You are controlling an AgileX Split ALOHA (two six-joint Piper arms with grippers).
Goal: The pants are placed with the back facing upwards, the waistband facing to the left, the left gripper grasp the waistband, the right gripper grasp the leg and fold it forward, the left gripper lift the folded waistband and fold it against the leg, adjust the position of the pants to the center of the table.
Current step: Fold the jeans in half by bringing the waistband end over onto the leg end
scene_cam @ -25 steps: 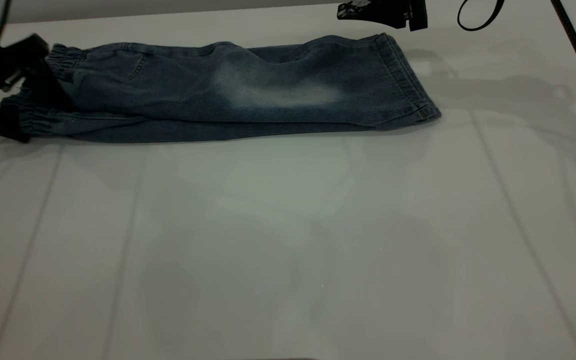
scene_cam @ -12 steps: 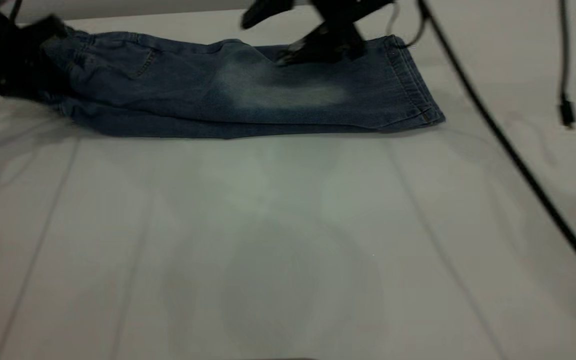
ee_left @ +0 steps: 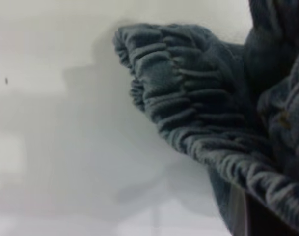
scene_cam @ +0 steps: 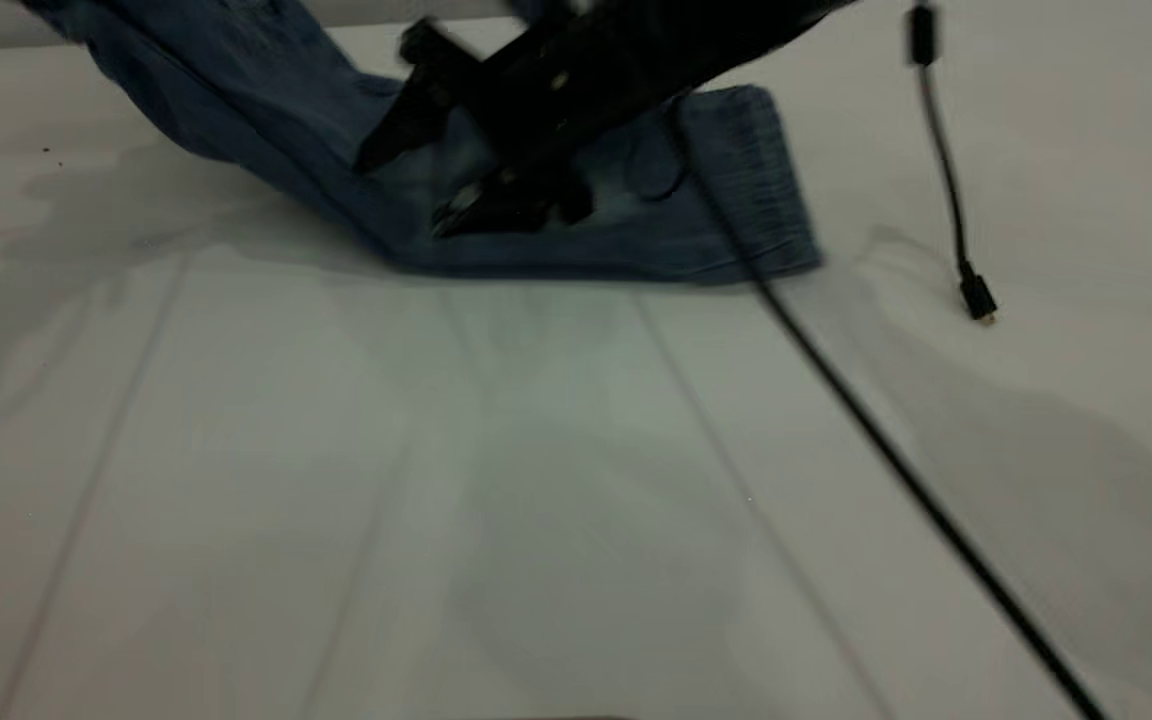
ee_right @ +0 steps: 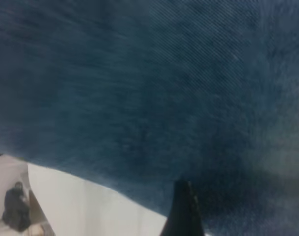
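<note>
Inspector A: Position of the pants (scene_cam: 536, 215)?

Inspector B: Denim pants, far side of the table (scene_cam: 576, 480). Taking the leg hem (scene_cam: 756, 170) as landmark: the hem end lies flat on the table, while the waistband (ee_left: 188, 103) end, well to the left of the hem, is raised clear of the surface. The cloth slopes down from it toward the hem.

Inspector A: Left gripper?

Inspector B: The gripper itself is out of frame in the exterior view, but its own wrist view shows the gathered elastic band hanging close to the lens above the table. The gripper is clenched on the raised band, carrying it.

Inspector A: Right gripper?

Inspector B: The right gripper (scene_cam: 481, 205) is just above the leg (scene_cam: 636, 200), left of the hem, over the pale bleached patch. Its fingers stand spread; it is released and appears to hover over the cloth rather than pinch it. A loose cable (scene_cam: 946, 170) hangs right of the hem.

Inspector A: Handling assessment?

Inspector B: Soft, limp, moderately heavy denim; it drapes and sags between supports. Judged not slippery or fragile. The ruched waistband offers the thickest, surest hold; the stitched hem is second best.
</note>
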